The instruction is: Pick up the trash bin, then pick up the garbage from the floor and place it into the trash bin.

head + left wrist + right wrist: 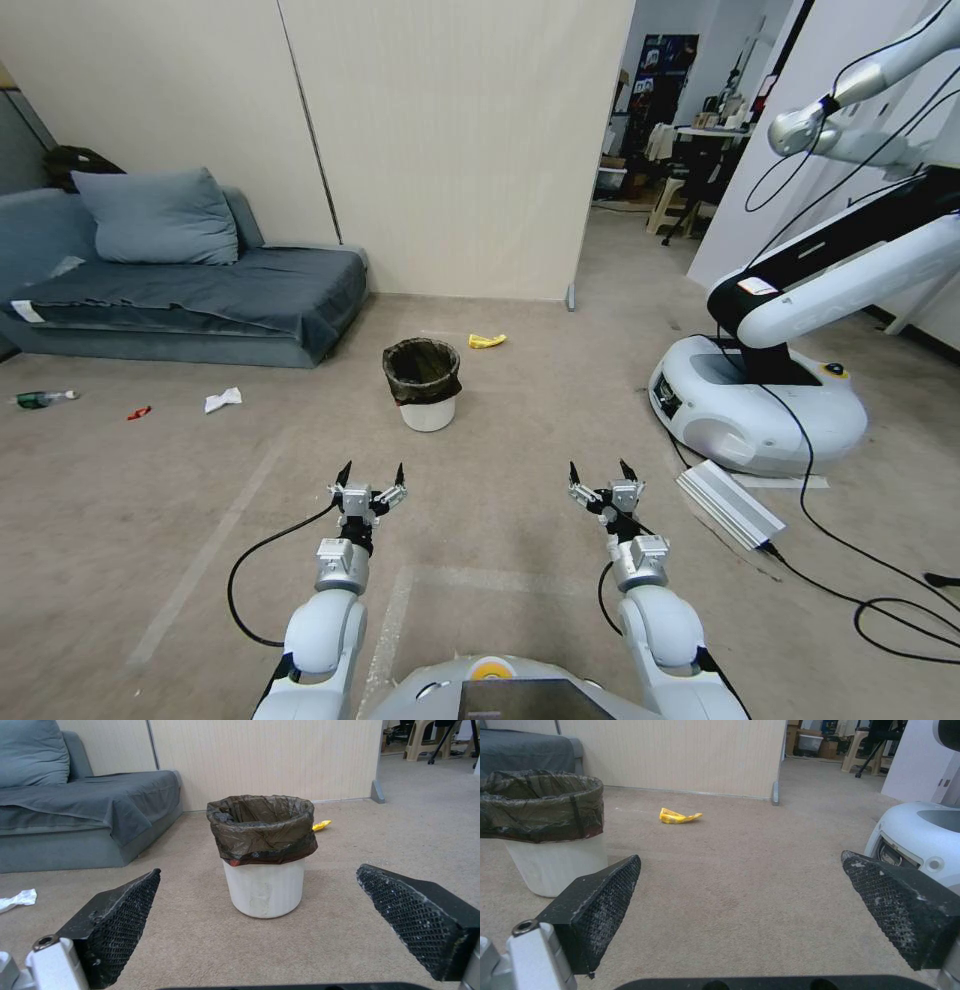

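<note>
- The trash bin [424, 395] stands upright on the floor [500, 480], ahead of the robot and slightly to its left, with a black bag [261, 828] folded over its rim; nothing holds it.
- The left claw [370, 477] hovers low above the floor on the near side of the bin, released, with its jaws spread wide and the bin centred between them in the left wrist view.
- The right claw [602, 476] is level with it to the right, also released and empty, facing bare floor.
- The garbage lies scattered: a yellow scrap [487, 341] just beyond the bin on its far right, and a white tissue [222, 400], a red scrap [139, 412] and a green bottle [42, 399] well off to the left, near the sofa [200, 290].
- Judged from this, the bin pickup has not begun and the approach is still open.
- Risk: the bin looks light, so a fingertip that meets its wall before the jaws close could push it away or tip it.
- Risk: closing on the loose bag instead of the rim may pull the liner off without lifting the bin.
- Risk: another robot's base [757, 400] and its trailing cables [850, 560] lie near on the right, where a wide swing or drive could snag.
</note>
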{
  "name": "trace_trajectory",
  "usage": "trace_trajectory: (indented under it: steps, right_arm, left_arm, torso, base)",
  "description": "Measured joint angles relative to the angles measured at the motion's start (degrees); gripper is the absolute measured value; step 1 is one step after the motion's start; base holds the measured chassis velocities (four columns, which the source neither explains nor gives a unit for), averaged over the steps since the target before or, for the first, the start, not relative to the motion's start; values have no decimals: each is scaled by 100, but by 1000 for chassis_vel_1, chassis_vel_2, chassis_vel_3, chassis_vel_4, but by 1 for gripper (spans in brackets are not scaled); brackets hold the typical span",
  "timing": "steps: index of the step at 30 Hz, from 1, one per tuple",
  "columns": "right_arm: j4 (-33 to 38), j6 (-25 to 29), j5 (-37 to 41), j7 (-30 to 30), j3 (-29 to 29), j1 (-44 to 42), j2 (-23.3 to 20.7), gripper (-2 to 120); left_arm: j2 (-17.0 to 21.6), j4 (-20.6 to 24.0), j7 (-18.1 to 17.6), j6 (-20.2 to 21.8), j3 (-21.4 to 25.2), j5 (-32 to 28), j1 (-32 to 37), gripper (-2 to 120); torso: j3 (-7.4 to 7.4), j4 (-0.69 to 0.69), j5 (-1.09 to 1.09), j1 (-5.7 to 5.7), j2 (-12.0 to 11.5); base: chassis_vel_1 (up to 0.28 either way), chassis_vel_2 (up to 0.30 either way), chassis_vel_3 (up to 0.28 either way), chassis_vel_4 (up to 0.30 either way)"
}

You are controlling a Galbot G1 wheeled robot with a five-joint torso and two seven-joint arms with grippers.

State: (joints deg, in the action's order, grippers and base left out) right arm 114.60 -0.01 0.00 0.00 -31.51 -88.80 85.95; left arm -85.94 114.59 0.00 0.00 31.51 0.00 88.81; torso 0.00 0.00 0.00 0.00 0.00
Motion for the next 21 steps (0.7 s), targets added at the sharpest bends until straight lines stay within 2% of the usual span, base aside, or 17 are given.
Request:
trace_trajectory:
  steps: [15,18,20,21]
  right_arm:
    - [4,0,-2,2,0,-4,0,100]
    - [140,20,-74,52,5,-135,29,100]
    - [460,101,-270,177,42,-482,124,100]
    - [460,101,-270,177,42,-482,124,100]
  left_arm:
    - [0,1,-3,0,-2,1,1,100]
    - [11,143,-108,90,-61,58,65,100]
    - [37,488,-350,327,-208,188,218,100]
    - [37,488,-350,327,-208,188,218,100]
  torso:
    - [0,0,0,0,0]
    - [0,2,0,0,0]
    - [0,-1,0,0,0]
    - [0,-1,0,0,0]
  base:
    - [0,0,0,0]
    - [0,0,0,0]
    - [0,0,0,0]
    - [0,0,0,0]
